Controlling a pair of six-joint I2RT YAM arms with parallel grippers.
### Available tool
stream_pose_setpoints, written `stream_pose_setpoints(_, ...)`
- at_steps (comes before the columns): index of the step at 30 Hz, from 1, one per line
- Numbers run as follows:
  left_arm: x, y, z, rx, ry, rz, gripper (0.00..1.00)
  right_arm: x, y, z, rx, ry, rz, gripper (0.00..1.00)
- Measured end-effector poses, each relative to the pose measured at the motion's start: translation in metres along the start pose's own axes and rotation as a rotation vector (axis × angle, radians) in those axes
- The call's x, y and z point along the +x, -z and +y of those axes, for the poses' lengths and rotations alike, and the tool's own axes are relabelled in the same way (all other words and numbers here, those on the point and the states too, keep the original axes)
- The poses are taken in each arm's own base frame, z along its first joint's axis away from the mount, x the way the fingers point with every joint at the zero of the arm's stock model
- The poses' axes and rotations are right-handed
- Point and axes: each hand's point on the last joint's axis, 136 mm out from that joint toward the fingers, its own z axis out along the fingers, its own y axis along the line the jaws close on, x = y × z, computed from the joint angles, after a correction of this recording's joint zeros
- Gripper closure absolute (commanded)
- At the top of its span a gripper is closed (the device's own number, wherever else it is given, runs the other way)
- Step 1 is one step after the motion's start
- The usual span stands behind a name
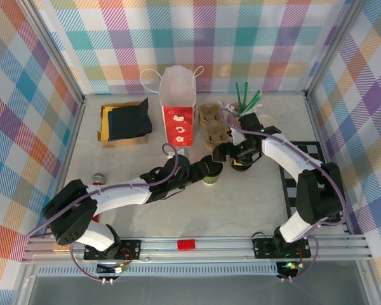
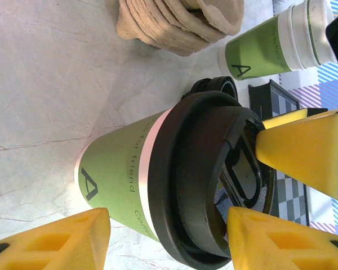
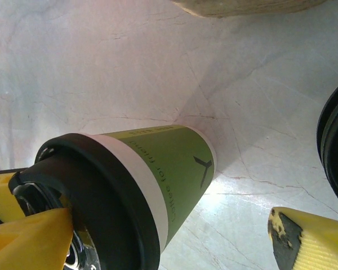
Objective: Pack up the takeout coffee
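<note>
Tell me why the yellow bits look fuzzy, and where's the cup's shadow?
Left wrist: the left fingers sit so close to the lens that their edges blur, while the coffee cup looks sharp. Right wrist: the cup throws a soft grey shadow on the table beside its base. Top external: even light, nothing blurry.

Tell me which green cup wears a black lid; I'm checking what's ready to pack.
The takeout coffee between the fingers of the left gripper; the other green cup, by the cardboard carriers, shows white at its top.
</note>
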Motion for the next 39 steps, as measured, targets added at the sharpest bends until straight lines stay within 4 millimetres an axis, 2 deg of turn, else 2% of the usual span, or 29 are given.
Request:
stream_pose_setpoints(18,-0.0058,-0.0014,0.0014,0.008,0.017,-0.016,0.45,-0.0039,-0.0085,0.0018,-0.045,-0.035,-0.037,0.15)
stream_pose_setpoints(24,-0.0023,-0.0017,0.0032,0.015,0.026,-0.006,0.46,0.0041,-0.0076,-0.0003,-0.048,-0.052,-0.046,0.16)
stream_pose_setpoints(39,-0.0017,0.0011,0.0057,0.029,0.036,-0.015,0.47,0.0056,-0.0105,-0.0028,-0.057,-0.075,-0.072,0.16)
